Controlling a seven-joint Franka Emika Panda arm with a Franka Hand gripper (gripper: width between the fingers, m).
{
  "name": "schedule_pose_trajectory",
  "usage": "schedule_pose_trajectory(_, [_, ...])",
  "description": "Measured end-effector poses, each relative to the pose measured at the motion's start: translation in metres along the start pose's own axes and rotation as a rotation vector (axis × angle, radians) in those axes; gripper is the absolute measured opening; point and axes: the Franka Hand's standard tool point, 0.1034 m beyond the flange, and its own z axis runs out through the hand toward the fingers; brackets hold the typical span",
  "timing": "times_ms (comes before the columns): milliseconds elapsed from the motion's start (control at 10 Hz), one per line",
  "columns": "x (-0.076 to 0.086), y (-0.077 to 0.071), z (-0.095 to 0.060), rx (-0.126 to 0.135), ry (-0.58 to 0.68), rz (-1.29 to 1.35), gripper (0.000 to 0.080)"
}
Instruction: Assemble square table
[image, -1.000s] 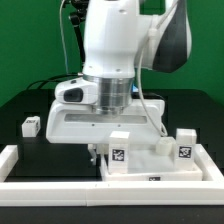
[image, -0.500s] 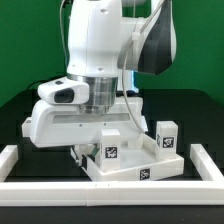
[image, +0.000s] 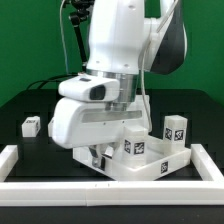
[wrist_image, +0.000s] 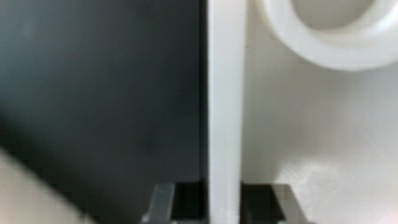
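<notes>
Evidently, gripper (wrist_image: 221, 203) jaws tight astride square table (image: 145, 166) raised rim, front rail (image: 50, 192) near.

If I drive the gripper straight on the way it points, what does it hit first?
The square table: its rim stands between the gripper jaws. Depth left is unclear.

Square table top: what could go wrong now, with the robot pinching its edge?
1. The gripper pinches only the thin rim of the tabletop, which might slip or twist.
2. The leg block at its far corner seems to stand on it and could topple.
3. Its front corner lies near the border rail and may jam.
</notes>
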Motion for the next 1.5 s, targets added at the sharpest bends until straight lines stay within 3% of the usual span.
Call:
schedule_pose_trajectory(500, [-0.005, 0.008, 0.0, -0.013, -0.015, -0.232, 0.0077])
schedule_pose_trajectory(1000, [0.022, 0.01, -0.011, -0.08, -0.011, -0.635, 0.0077])
schedule_pose_trajectory(1300, [0.016, 0.012, -0.008, -0.081, -0.034, -0.786, 0.0076])
schedule_pose_trajectory(1400, [0.019, 0.01, -0.008, -0.084, -0.04, -0.852, 0.0076])
schedule_pose_trajectory(1500, [0.036, -0.005, -0.009, -0.087, -0.033, -0.928, 0.0073])
